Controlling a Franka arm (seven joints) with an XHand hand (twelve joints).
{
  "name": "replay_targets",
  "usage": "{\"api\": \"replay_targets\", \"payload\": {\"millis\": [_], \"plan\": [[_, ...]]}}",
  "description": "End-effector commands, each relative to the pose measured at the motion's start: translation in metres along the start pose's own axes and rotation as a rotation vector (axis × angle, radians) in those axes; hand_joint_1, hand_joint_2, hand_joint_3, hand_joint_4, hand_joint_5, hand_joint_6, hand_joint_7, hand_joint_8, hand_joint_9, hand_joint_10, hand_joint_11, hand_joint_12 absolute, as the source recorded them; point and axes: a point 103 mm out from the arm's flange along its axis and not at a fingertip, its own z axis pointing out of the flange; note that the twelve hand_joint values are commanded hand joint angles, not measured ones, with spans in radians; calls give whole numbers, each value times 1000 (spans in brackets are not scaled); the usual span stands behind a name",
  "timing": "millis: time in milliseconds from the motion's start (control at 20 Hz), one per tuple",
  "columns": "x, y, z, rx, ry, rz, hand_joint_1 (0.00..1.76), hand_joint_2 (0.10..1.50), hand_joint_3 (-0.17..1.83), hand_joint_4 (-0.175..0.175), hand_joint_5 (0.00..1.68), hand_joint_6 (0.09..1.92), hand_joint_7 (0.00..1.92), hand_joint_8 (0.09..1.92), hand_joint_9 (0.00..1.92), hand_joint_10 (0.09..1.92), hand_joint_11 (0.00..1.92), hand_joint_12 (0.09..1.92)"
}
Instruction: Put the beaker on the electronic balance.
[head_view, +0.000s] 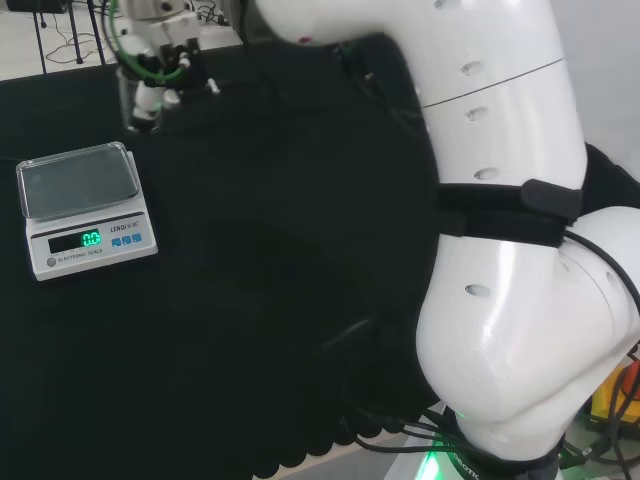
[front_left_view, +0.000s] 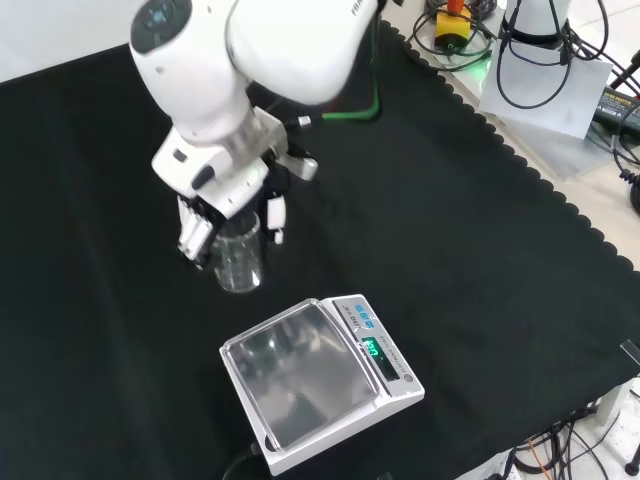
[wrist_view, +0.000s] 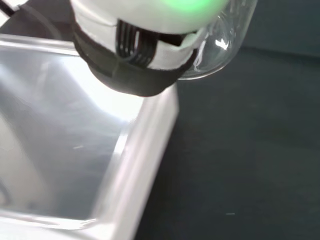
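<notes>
Front view: clear beaker (front_left_view: 238, 258) is held upright by the hand (front_left_view: 215, 215), fingers curled round its upper wall, so the open mouth is kept up for transfer. It is carried just short of the electronic balance (front_left_view: 318, 380), whose pan is bare. Head view: beaker seen beyond the balance, over the black worktop (head_view: 260, 250); contact with cloth cannot be told.

beaker (front_left_view: 238, 260): clear glass, upright, off cloth | electronic balance (front_left_view: 320, 382): white, steel pan bare, display lit
</notes>
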Motion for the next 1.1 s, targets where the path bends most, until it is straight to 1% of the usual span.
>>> {"api": "replay_targets", "payload": {"millis": [50, 100, 150, 250, 650, 1100], "plan": [[62, 6, 23, 55, -12, -107, 1229, 903, 660, -7, 770, 1454, 763, 1532, 970, 1236, 1116, 928], [66, 6, 27, 61, -9, -115, 1197, 910, 662, 12, 778, 1448, 778, 1521, 962, 1241, 1117, 928], [71, 7, 30, 67, -7, -122, 1180, 913, 663, 23, 782, 1446, 786, 1515, 958, 1245, 1117, 928], [79, 7, 37, 80, -6, -135, 1168, 916, 663, 31, 785, 1443, 791, 1510, 954, 1247, 1117, 928], [94, 13, 62, 129, -12, -162, 1165, 918, 660, 33, 786, 1440, 794, 1506, 950, 1251, 1117, 928], [109, 20, 77, 161, -22, -190, 1165, 924, 643, 31, 781, 1432, 799, 1499, 945, 1255, 1112, 930]]}}
